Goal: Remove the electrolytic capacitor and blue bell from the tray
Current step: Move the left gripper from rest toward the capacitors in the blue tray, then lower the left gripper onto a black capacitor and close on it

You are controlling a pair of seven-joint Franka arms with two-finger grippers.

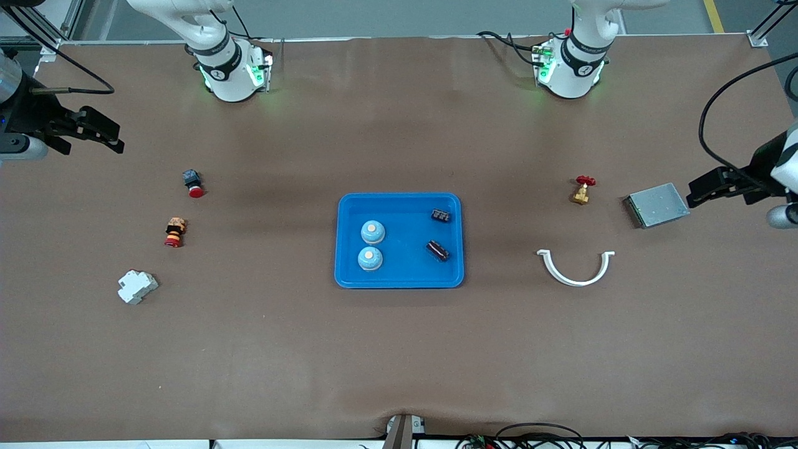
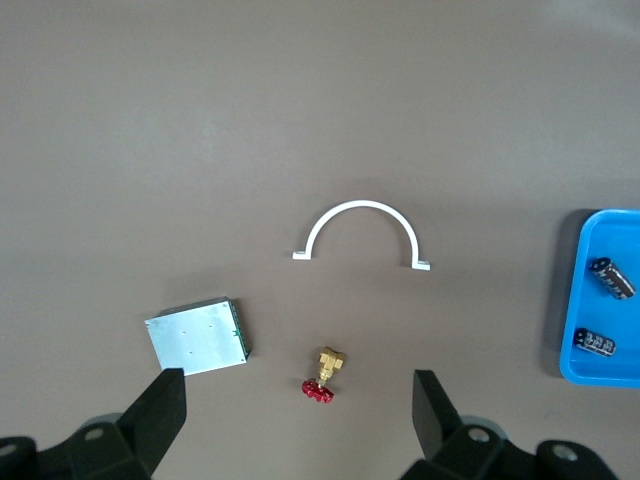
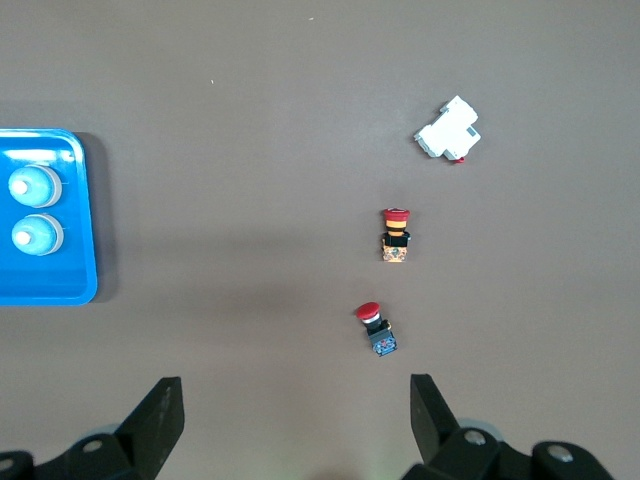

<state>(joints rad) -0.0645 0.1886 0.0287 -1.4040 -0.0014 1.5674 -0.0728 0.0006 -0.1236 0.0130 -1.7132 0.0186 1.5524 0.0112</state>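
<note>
The blue tray (image 1: 399, 199) lies in the middle of the table (image 1: 399, 349). Inside it there are two light blue bells (image 1: 372, 232), one nearer to the front camera than the other, at the 9 o'clock side of the tray in the front view. Two dark capacitors (image 1: 437, 250) lie in the same tray at its 3 o'clock side.

The left end effector (image 1: 698, 192) is up over the table at the left arm's end, just beside the grey metal box (image 1: 658, 205), and its fingers (image 2: 160, 415) stand wide apart with nothing between them. The brass valve with a red handle (image 1: 582, 190) is at 9 o'clock from the box, and the white curved clip (image 1: 575, 268) is nearer to the front camera.

The right end effector (image 1: 109, 134) is over the right arm's end of the table, also open and empty. Below it in the front view lie a red push button (image 1: 193, 183), a red and orange button (image 1: 175, 232) and a white breaker (image 1: 136, 286).
</note>
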